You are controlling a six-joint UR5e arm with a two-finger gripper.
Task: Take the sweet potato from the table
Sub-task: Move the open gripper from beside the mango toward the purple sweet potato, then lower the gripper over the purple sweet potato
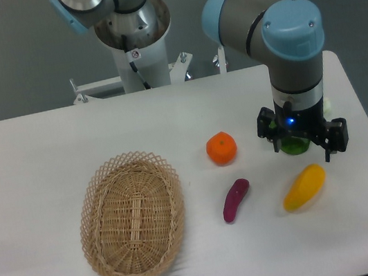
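You have one sweet potato [236, 200], one orange [221, 148], one yellow mango-shaped fruit [304, 187], one green item [296, 145] under the gripper [304, 145], and one wicker basket [132, 217].

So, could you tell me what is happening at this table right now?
A single robot arm hangs over the right side of the white table, its gripper high above a green object that it mostly hides. The gripper is open. The sweet potato lies untouched on the table to the gripper's left, between an orange and a yellow fruit. A wicker basket sits empty further left.
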